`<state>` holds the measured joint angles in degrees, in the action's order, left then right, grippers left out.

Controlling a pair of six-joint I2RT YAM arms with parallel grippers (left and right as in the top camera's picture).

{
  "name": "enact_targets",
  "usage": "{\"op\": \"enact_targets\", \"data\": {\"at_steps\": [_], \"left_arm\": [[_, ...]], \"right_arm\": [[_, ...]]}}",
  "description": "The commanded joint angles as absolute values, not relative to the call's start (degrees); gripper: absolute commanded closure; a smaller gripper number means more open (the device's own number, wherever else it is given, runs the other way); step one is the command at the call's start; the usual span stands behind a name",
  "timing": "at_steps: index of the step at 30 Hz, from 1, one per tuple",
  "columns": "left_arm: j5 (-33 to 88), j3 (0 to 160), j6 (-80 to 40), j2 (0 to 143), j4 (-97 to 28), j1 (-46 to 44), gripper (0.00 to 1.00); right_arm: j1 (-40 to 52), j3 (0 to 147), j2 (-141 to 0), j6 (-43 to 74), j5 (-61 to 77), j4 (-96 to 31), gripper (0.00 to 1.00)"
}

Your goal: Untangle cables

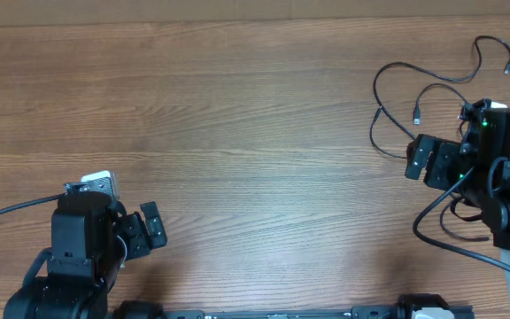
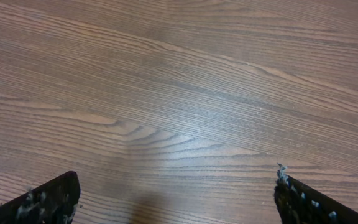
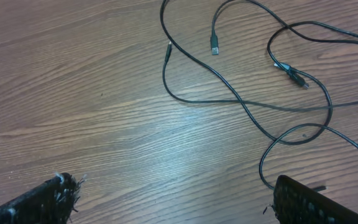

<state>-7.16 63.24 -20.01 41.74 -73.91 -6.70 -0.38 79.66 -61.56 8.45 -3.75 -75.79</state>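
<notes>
Tangle: the cables (image 1: 417,113) sit in a loose, crossed heap at the far right of the tabletop (image 1: 237,115), with the plugs lying free.
Right side: the right fingers (image 3: 316,202) are spread wide and empty, just beside the tangle. We reckon they're lined up to grab a loop.
Left side: the left fingers (image 2: 48,199) are also spread and empty, well apart from the cables over bare wood. Probably parked until there's a strand to pin.
Progress: nothing separated yet, we'd say.
</notes>
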Motion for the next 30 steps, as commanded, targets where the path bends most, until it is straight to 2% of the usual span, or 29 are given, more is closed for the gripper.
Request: {"op": "enact_targets", "data": {"at_steps": [1, 10, 16, 23, 30], "left_arm": [[-7.66, 63.0, -21.02, 41.63, -73.89, -6.76, 0.0], [-7.64, 63.0, -21.02, 41.63, -73.89, -6.76, 0.0], [-7.66, 63.0, -21.02, 41.63, -73.89, -6.76, 0.0], [-7.66, 63.0, -21.02, 41.63, -73.89, -6.76, 0.0], [-7.64, 63.0, -21.02, 41.63, -73.89, -6.76, 0.0]], "right_arm": [[-0.54, 79.33, -61.25, 8.78, -3.36, -76.23, 0.0], [-0.54, 79.31, -61.32, 8.34, -4.01, -71.96, 0.0], [-0.6, 74.06, -58.57, 5.45, -3.77, -60.69, 0.0], [-0.58, 54.35, -43.75, 5.54, -1.98, -39.42, 0.0], [-0.58, 40.88, -27.42, 5.54, -1.85, -30.33, 0.0]]}}
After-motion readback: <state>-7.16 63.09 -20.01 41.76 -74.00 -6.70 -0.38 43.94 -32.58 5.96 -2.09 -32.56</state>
